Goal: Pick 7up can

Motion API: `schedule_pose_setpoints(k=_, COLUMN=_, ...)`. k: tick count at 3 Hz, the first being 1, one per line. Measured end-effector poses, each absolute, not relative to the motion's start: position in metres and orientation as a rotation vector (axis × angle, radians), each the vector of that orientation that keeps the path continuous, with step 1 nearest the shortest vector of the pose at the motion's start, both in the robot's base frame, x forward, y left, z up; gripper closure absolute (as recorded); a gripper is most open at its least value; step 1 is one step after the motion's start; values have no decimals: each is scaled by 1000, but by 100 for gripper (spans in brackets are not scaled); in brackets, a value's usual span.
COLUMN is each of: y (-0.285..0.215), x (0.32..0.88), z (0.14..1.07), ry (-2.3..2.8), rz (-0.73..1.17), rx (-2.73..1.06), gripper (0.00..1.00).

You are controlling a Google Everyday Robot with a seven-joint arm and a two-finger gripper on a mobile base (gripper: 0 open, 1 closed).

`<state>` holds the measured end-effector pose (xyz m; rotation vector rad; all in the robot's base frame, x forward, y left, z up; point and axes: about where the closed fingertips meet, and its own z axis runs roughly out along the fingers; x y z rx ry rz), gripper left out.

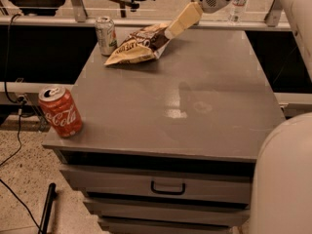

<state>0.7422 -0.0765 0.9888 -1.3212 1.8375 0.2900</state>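
The 7up can (pixel 106 35), pale silver-green with a silver top, stands upright at the far left corner of the grey cabinet top (pixel 204 82). My gripper (pixel 183 19) hangs in the air above the far middle of the top, over the right end of a chip bag (pixel 138 45). It is to the right of the can, well apart from it, with the bag lying between them. It holds nothing that I can see.
A red Coca-Cola can (pixel 60 111) stands at the near left corner. A clear bottle (pixel 237 6) stands on the ledge behind the cabinet. My pale body (pixel 287 179) fills the lower right. Drawers with a dark handle (pixel 167 187) face front. Cables lie on the floor at left.
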Motion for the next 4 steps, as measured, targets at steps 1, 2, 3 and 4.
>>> schedule_pose_setpoints(k=1, y=-77, x=742, z=987, ry=1842, rz=286, rx=-1326, gripper=0)
schedule_pose_setpoints(k=2, y=-57, x=740, z=981, ry=1798, rz=351, rx=-1364, gripper=0)
schedule_pose_setpoints(k=3, y=-11, x=745, z=977, ry=1693, rz=387, rx=-1414, gripper=0)
schedule_pose_setpoints(k=4, y=30, x=755, z=973, ry=1596, rz=403, rx=-1408, gripper=0)
